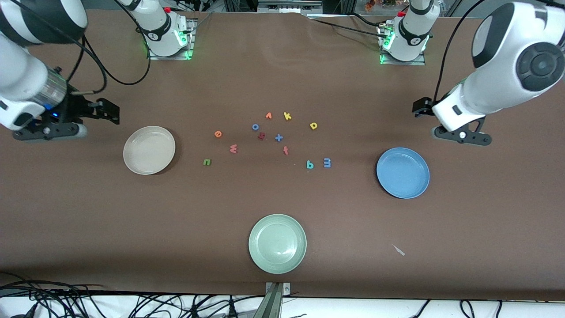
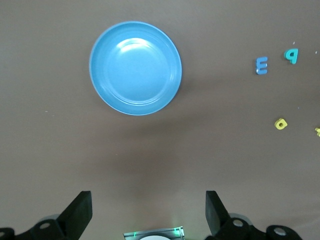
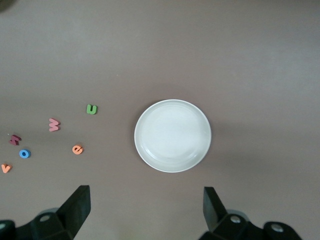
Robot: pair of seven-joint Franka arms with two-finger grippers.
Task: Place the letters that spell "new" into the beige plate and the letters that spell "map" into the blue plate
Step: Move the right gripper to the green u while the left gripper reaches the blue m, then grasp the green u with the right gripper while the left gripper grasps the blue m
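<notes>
The right gripper (image 1: 48,131) hung over the table (image 1: 282,79) at the right arm's end, its fingers (image 3: 77,206) spread wide and holding nothing; this arm was moving. The beige plate (image 1: 149,150), a round, shallow cream dish with a raised rim, lay near it and held nothing. Between the beige plate and the blue plate lay the scattered foam letters: the green n (image 1: 207,162) nearest the beige plate, the orange e (image 1: 218,134) farther from the front camera, and the pink-red w (image 1: 233,149) between them in depth. A blue o (image 1: 255,127), an orange v (image 1: 268,115), a dark red letter (image 1: 261,136), a blue cross-shaped letter (image 1: 278,138), a yellow k (image 1: 287,116) and a red f (image 1: 285,150) occupied the middle. The pale green plate (image 1: 277,243), also holding nothing, lay nearest the front camera. The teal p (image 1: 310,164) and blue m (image 1: 327,163) lay just beside each other, the yellow a (image 1: 313,126) farther from the camera. The blue plate (image 1: 403,172), same shape, medium blue, was bare. The left gripper (image 1: 461,135) was moving over the table near it, fingers (image 2: 77,212) likewise wide apart and unladen.
</notes>
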